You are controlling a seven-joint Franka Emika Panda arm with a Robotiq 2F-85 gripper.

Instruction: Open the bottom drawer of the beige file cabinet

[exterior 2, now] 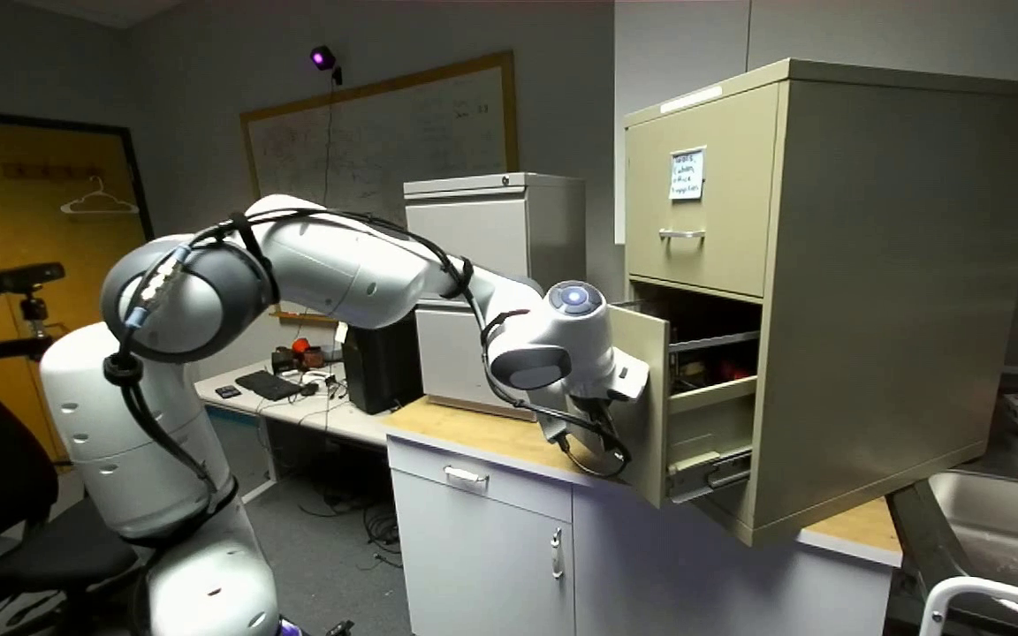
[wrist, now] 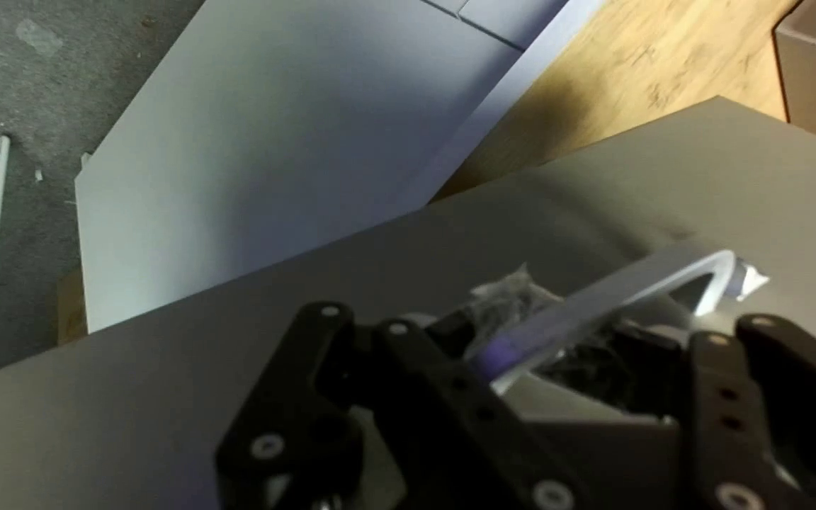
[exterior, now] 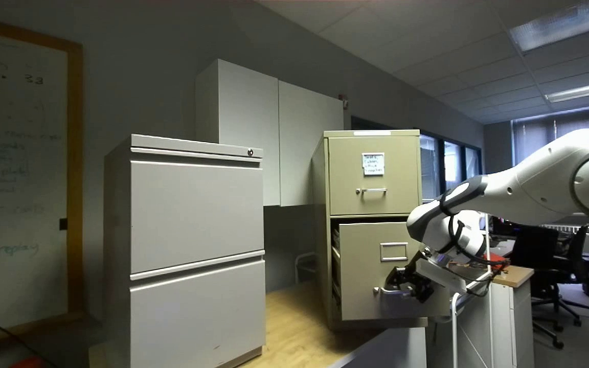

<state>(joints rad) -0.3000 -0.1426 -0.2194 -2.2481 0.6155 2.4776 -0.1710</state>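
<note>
The beige file cabinet [exterior: 345, 179] shows in both exterior views [exterior 2: 889, 291], with a white paper sheet [exterior: 373, 163] on its shut top drawer. Its bottom drawer [exterior: 358, 255] is pulled partway out; the side rail and some contents show in an exterior view [exterior 2: 650, 331]. The drawer front fills much of the wrist view [wrist: 132, 404]. My gripper [exterior: 409, 290] is at the drawer's metal handle [exterior: 384, 292]. In the wrist view, the fingers [wrist: 553, 340] look shut on the handle [wrist: 613, 294], set askew to it, with clear wrapping at the tips.
A light-grey two-drawer cabinet [exterior: 197, 214] stands beside the beige one on the wooden counter [exterior: 294, 312]. The counter's grey front [exterior 2: 482, 548] lies below the drawer. A sink [exterior 2: 1004, 517] is on the beige cabinet's far side. A white metal frame [exterior: 455, 332] stands near the arm.
</note>
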